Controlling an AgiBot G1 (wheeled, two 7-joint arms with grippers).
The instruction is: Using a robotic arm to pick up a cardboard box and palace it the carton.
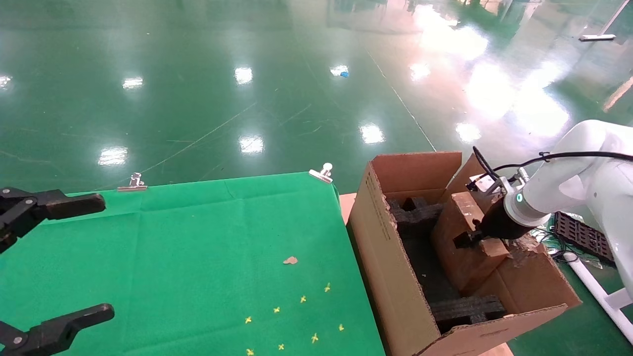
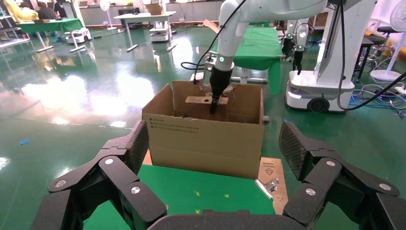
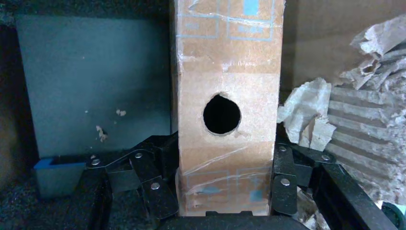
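Observation:
The white robotic arm [image 1: 568, 183] reaches into the large brown carton [image 1: 390, 257] from the right. Its right gripper [image 1: 467, 239] is shut on the slim, tape-wrapped cardboard box [image 1: 465, 267], held tilted inside the carton between black foam blocks [image 1: 415, 212]. In the right wrist view the box [image 3: 225, 72], with its round hole [image 3: 221, 114], sits between the fingers [image 3: 282, 177]. The torn flap [image 3: 344, 115] is beside it. My left gripper [image 1: 84, 259] is open and empty over the green table's left edge. The left wrist view shows the carton [image 2: 206, 139] and the held box [image 2: 198, 100].
The green cloth table [image 1: 198, 257] has metal clips [image 1: 322, 173] at its far edge, yellow cross marks and a cardboard scrap [image 1: 291, 260]. A second foam block [image 1: 467, 309] lies at the carton's near end. A black crate [image 1: 583, 235] and cables lie on the floor to the right.

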